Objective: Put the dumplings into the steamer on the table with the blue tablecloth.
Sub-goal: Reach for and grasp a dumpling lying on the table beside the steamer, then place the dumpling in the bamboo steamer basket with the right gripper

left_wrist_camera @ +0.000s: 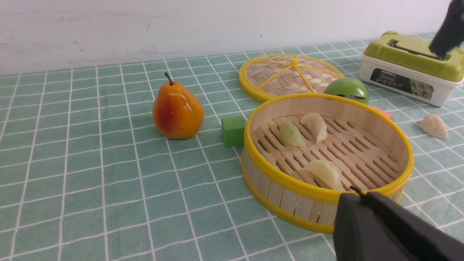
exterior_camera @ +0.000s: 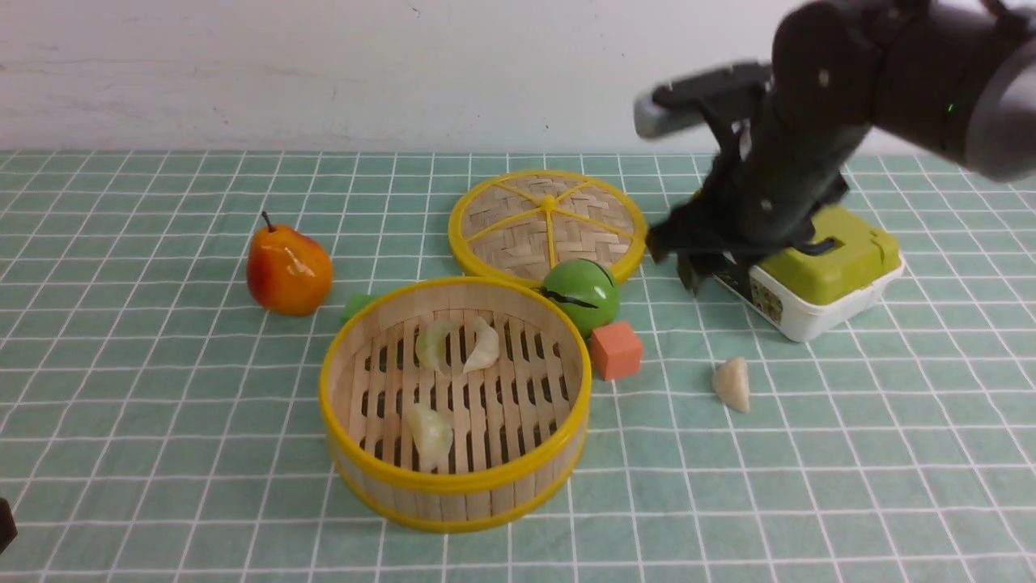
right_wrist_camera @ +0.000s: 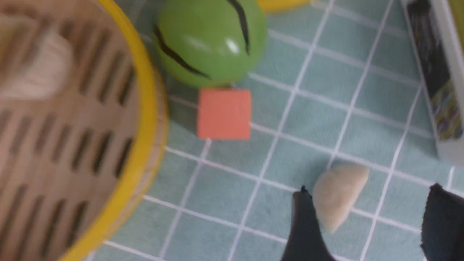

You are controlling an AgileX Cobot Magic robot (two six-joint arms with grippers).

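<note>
The steamer (exterior_camera: 453,484) stands mid-table on the teal tablecloth (exterior_camera: 162,405). Three dumplings lie on its slats: two side by side at the back (exterior_camera: 435,344) (exterior_camera: 486,344) and one at the front (exterior_camera: 429,433). A fourth dumpling (exterior_camera: 732,383) lies on the cloth to the steamer's right. My right gripper (exterior_camera: 688,271) is open and empty, hovering above and behind that dumpling. In the right wrist view the dumpling (right_wrist_camera: 337,195) lies beside one finger (right_wrist_camera: 304,224), inside the open gap. My left gripper (left_wrist_camera: 359,192) is shut and empty, raised well away from the steamer, to its front left.
A woven lid (exterior_camera: 548,223) lies behind the steamer. A green ball (exterior_camera: 581,293) and an orange cube (exterior_camera: 617,350) sit at the steamer's right rim. A green cube (left_wrist_camera: 233,130) and a pear (exterior_camera: 287,271) are at its left. A white box with a green lid (exterior_camera: 825,275) stands at the right.
</note>
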